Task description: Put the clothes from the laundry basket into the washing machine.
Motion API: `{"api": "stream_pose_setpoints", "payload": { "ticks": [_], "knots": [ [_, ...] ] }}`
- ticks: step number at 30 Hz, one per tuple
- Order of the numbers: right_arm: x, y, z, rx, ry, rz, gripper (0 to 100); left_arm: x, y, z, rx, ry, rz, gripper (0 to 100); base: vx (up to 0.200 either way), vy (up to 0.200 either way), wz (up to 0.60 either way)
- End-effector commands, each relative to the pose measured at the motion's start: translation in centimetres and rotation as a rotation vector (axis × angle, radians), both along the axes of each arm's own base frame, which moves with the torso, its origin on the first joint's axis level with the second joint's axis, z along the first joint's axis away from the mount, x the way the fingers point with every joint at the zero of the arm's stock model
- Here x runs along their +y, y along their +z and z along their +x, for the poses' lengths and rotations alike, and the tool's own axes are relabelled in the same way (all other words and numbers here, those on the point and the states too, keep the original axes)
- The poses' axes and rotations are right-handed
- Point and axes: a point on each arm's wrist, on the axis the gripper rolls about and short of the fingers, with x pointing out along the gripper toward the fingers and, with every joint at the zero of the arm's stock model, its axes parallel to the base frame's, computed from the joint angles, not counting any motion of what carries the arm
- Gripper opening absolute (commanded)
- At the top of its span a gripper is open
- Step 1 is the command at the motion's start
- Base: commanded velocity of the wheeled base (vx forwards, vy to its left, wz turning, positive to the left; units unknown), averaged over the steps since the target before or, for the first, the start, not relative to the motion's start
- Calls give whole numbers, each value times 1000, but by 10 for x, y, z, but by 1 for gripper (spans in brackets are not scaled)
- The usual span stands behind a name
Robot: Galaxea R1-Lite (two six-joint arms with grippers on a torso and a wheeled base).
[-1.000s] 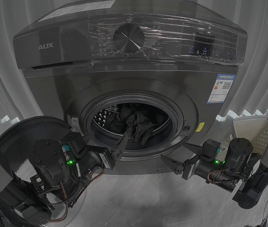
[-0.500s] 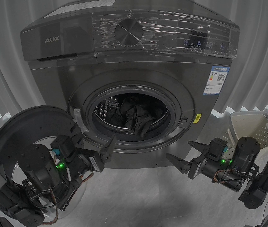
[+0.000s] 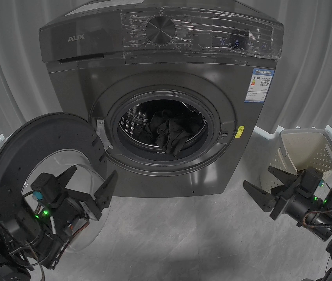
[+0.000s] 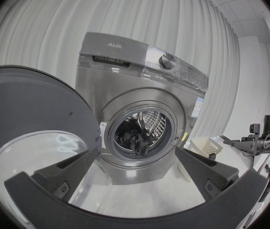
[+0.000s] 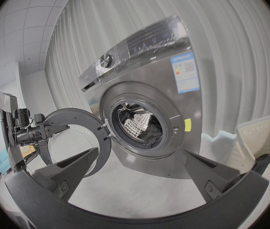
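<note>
1. A grey floor (image 3: 173, 235) stretches in front of a washing machine (image 3: 162, 82), with pale curtains (image 3: 9, 59) behind it.
2. Nearest, the left gripper (image 3: 95, 170) is spread wide and empty. It has drawn back from the drum mouth and now sits in front of the swung-open door (image 3: 37, 137).
3. The right gripper (image 3: 257, 175), also spread and empty, is near the laundry basket (image 3: 310, 145).
4. Farther off, dark clothes (image 3: 170, 127) lie inside the drum, so that load appears to be delivered.

Head above, wrists low, all facing washing machine (image 3: 162, 79)
</note>
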Motion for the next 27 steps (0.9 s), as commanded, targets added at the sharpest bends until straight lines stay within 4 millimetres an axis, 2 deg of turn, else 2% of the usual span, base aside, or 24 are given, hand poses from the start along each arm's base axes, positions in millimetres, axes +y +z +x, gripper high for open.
{"api": "stream_pose_setpoints", "payload": {
  "ticks": [1, 4, 7, 10, 12, 15, 20, 27],
  "knots": [
    [-28, 13, -24, -62, -63, 27, 100, 23, 9, -24, -41, 9, -25, 100, -200, 0, 0],
    [-33, 15, -24, -70, -96, 31, 100, 29, 6, -31, -31, 10, -16, 100, 0, 0, 0],
    [-40, 16, -23, -80, -139, 19, 100, 32, 4, -31, -19, 25, -10, 100, -200, 0, 0],
    [-55, 18, -19, -92, -239, 1, 100, 42, 10, -30, -47, 107, -26, 100, -200, 0, 0],
    [-63, 18, -20, -92, -284, -15, 100, 49, 12, -29, -60, 151, -24, 100, 0, 0, 0],
    [-69, 19, -27, -84, -309, -45, 100, 60, 17, -29, -87, 202, -32, 100, 0, 0, 0],
    [-81, 19, -66, -40, -330, -136, 100, 73, 26, -49, -117, 214, -34, 100, 0, 0, 0],
    [-94, 16, -89, -21, -424, -135, 100, 92, 16, -80, -27, 208, 33, 100, 0, 0, 0]
  ]
}}
